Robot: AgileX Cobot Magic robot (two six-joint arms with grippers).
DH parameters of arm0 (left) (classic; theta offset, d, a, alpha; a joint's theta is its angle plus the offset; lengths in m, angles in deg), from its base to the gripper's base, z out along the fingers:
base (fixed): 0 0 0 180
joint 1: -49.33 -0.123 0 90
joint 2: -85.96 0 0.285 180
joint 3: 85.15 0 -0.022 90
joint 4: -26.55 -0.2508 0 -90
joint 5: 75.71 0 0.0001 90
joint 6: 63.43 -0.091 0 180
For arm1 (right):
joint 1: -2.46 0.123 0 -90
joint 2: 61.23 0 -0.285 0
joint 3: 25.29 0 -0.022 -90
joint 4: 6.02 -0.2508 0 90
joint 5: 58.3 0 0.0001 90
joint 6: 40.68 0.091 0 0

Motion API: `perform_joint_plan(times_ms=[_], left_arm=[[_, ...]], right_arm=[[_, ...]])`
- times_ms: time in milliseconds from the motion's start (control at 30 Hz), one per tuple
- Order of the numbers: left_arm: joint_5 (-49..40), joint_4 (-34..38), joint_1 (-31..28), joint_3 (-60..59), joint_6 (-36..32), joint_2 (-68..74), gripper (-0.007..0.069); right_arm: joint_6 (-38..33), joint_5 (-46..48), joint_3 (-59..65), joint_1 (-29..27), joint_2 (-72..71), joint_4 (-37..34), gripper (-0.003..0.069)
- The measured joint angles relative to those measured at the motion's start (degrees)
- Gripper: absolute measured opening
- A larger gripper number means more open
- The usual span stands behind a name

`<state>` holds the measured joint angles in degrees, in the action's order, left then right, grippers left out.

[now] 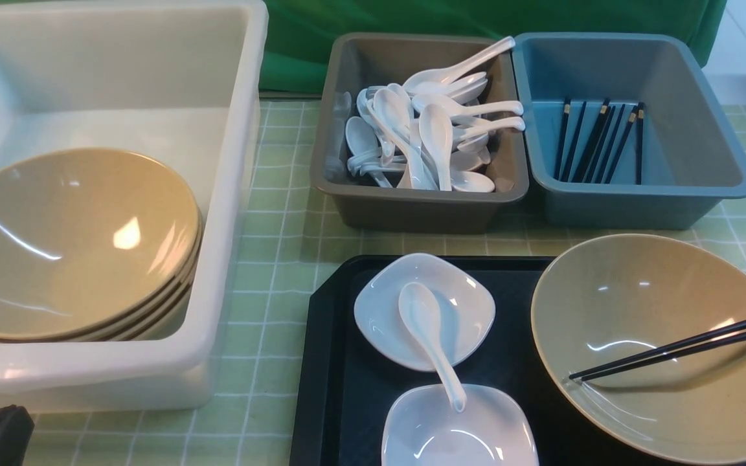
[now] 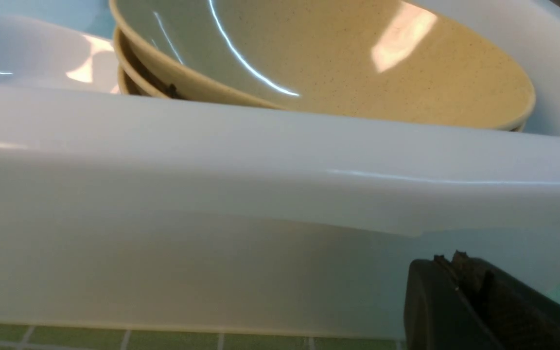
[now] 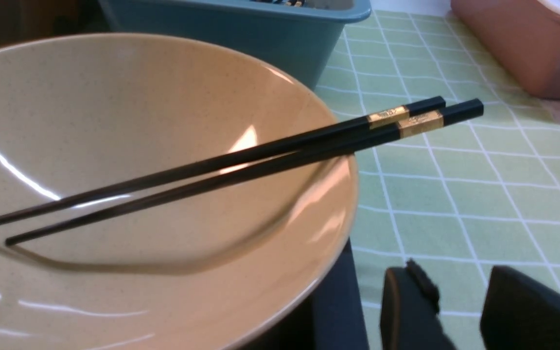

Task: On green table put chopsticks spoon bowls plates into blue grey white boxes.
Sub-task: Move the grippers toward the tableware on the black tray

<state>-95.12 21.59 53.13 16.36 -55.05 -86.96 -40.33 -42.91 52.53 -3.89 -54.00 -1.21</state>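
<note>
On the green table (image 1: 282, 259), a tan bowl (image 1: 645, 388) sits at the right on the tray, with a pair of black chopsticks (image 1: 684, 346) lying across it. Two white plates (image 1: 386, 310) (image 1: 425, 433) hold a white spoon (image 1: 428, 330) that bridges them. The white box (image 1: 237, 194) holds stacked bowls (image 1: 68, 246). The grey box (image 1: 412, 207) holds several spoons and the blue box (image 1: 638, 204) several chopsticks. My left gripper (image 2: 449, 257) is shut and empty, just outside the white box's near wall (image 2: 260, 160). My right gripper (image 3: 455, 272) is open and empty, over the cloth beside the bowl (image 3: 139, 107) and short of the chopsticks (image 3: 260, 155).
A black tray (image 1: 340, 362) carries the plates and the loose bowl. A reddish-pink container (image 3: 518, 43) stands beyond the chopsticks' gold-banded ends. A green curtain hangs behind the boxes.
</note>
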Motion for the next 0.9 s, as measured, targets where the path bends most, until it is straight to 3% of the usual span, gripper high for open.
perform_joint_plan(times_ms=[233,533,900], left_arm=[[0.91,0.00,0.00,-0.17,0.00,0.00,-0.0002],[13.68,0.00,0.00,-0.28,0.00,0.00,-0.0002],[17.71,-0.89,0.00,-0.28,0.45,0.00,-0.0002]], right_arm=[[0.00,-1.94,0.13,0.00,0.00,0.00,0.0236],[0.00,-19.59,0.98,0.00,0.00,0.00,0.0236],[2.30,-24.32,0.98,0.00,0.00,0.00,0.0236]])
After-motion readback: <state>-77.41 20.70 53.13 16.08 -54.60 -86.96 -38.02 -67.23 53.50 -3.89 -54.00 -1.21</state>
